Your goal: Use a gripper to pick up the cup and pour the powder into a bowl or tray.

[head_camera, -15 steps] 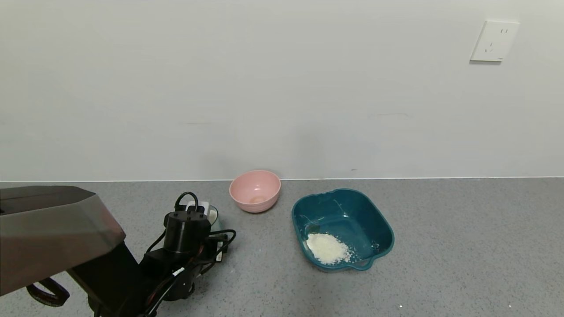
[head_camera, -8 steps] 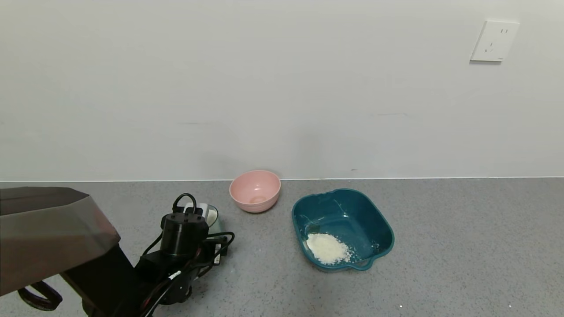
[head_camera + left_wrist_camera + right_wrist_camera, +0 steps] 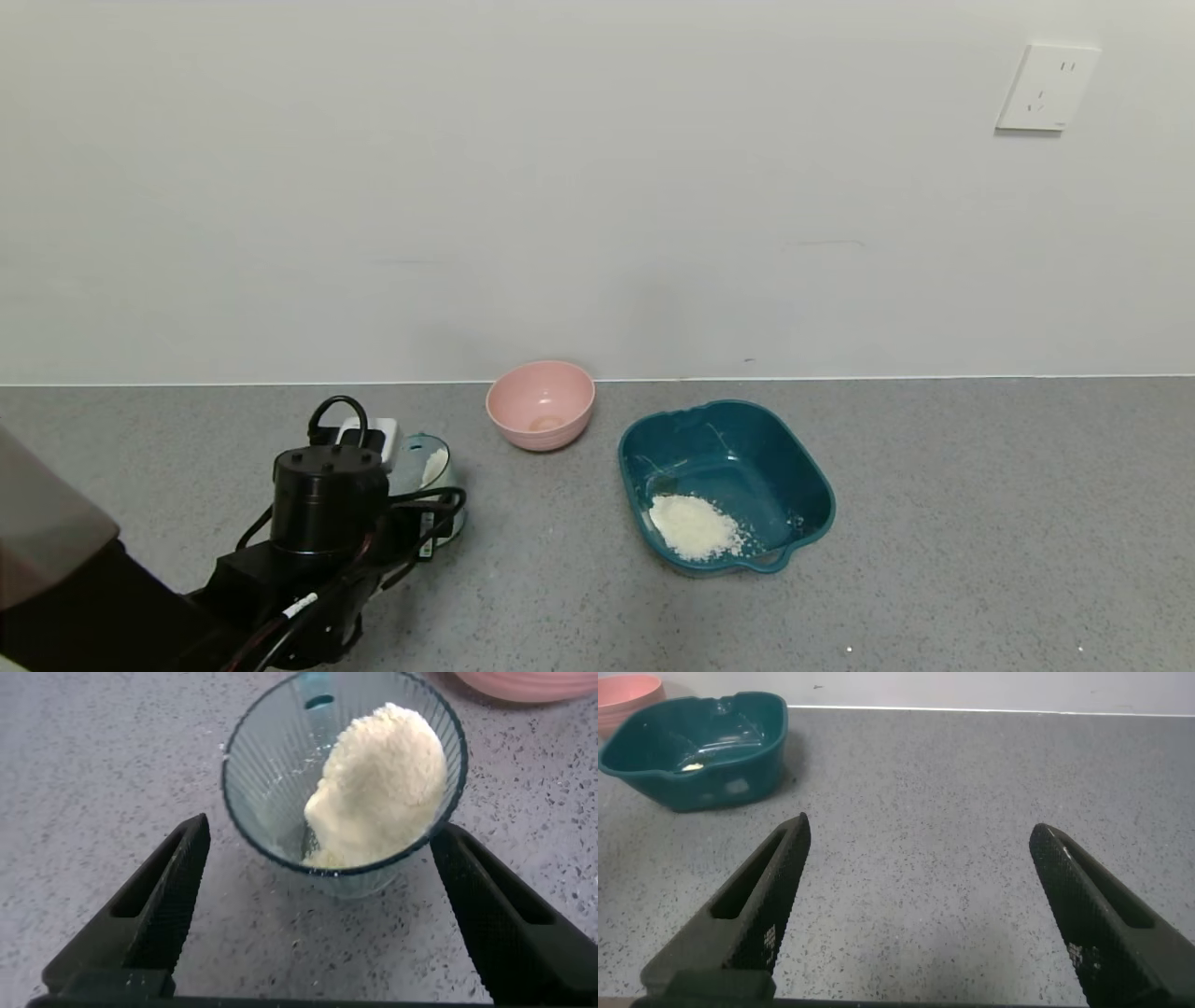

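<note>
Left gripper (image 3: 318, 905) is low over the counter (image 3: 934, 523) at the near left, its wrist block and looping cables showing in the head view (image 3: 329, 495). Jaws spread wide apart; in the left wrist view the two black fingers (image 3: 159, 905) flank the cup (image 3: 280, 784) without touching it, the cup sitting just ahead of the fingertips.

Cup (image 3: 425, 467) stands upright on the counter, left of the pink bowl (image 3: 541, 404) and well apart from the tray (image 3: 812, 485). It holds a clump of white powder (image 3: 378, 784) banked against one side of its ribbed wall; the other side of the interior is bare apart from a few grains.

Tray sits on the counter right of the pink bowl, near it but not touching. A heap of powder (image 3: 693, 527) lies in its near-left corner, with a few loose grains beside it.

Right gripper (image 3: 920, 905) is out of the head view. Right wrist view shows its jaws wide apart over bare counter, holding nothing, with the tray (image 3: 696, 751) and the edge of the pink bowl (image 3: 626, 693) well off.

Wall socket (image 3: 1047, 86) on the wall at upper right.
</note>
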`<state>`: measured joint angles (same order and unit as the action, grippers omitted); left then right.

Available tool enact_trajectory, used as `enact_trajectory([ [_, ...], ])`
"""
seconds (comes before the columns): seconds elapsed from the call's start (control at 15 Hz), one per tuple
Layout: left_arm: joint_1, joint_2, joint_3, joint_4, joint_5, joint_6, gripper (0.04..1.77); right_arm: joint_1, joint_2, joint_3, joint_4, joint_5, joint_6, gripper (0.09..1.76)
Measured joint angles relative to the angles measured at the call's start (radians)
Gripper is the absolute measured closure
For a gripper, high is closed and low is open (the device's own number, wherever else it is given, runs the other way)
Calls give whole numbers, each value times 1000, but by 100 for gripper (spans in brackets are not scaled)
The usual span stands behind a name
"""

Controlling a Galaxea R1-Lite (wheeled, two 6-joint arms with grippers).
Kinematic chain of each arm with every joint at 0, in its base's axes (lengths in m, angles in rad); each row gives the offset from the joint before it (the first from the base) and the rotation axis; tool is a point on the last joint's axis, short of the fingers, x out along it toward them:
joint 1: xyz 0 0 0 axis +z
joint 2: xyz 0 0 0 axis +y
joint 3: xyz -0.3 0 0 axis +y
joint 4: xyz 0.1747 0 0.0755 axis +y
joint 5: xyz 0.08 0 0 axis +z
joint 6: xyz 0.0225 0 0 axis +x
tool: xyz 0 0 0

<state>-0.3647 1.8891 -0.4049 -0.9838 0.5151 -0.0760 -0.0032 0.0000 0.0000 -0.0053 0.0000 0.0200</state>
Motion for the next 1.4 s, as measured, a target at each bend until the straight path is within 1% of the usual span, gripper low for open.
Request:
enact_trajectory([
  [0.2,0,-72,32,7,5,4,12,0,0,0,0,0,0,14],
  [0.4,-2,-143,36,50,14,20,11,0,0,0,0,0,0,14],
  [0.67,-5,-269,27,182,18,34,11,0,0,0,0,0,0,14],
  [1.0,-4,-425,34,296,36,39,10,0,0,0,0,0,0,14],
  [1.27,-2,-572,40,434,38,32,10,0,0,0,0,0,0,14],
  [1.4,10,-633,48,465,32,34,10,0,0,0,0,0,0,14],
])
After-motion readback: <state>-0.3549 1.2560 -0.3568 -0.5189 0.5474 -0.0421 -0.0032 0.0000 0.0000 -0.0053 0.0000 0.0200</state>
